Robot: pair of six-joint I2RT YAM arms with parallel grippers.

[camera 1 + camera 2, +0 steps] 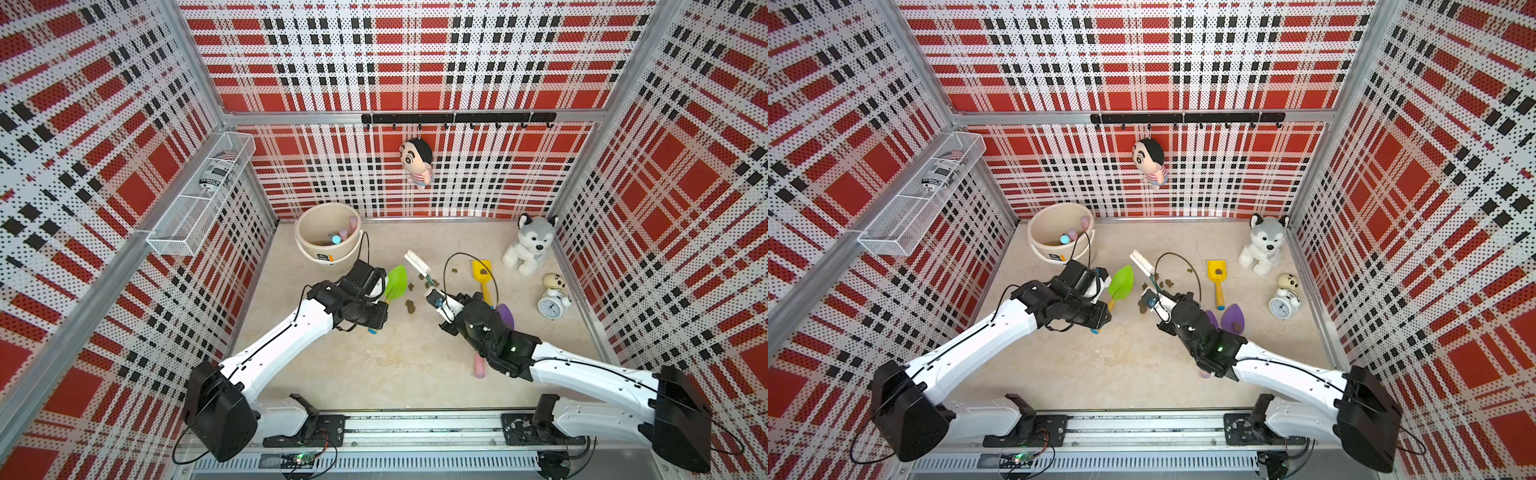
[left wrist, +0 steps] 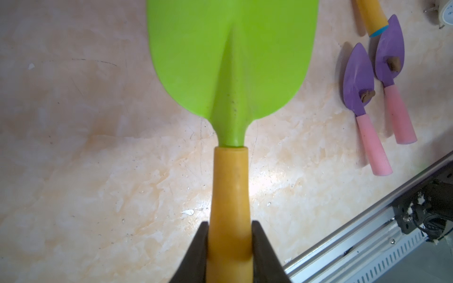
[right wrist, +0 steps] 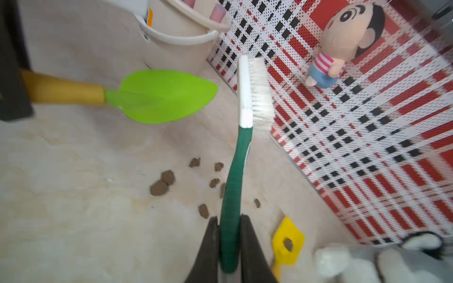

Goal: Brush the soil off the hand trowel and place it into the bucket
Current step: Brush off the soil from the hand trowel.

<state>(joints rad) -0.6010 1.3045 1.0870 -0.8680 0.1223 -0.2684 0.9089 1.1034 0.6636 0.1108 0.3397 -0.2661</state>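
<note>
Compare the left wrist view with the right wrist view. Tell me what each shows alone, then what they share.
Left wrist only: two purple trowels, each carrying a soil lump, and the rail.
Right wrist only: the brush in the right end effector, the bucket, loose soil on the table, a hanging doll.
Shared: the green trowel, blade free of lumps, its handle in the left end effector; the yellow trowel.

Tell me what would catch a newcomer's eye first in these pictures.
The red, black and white plaid walls all round shout loudest. At mid-table the left gripper holds a lime-green plastic trowel with a yellow handle, facing the white-bristled, green-handled brush in the right gripper, with small brown soil lumps scattered on the tabletop between them.
</note>
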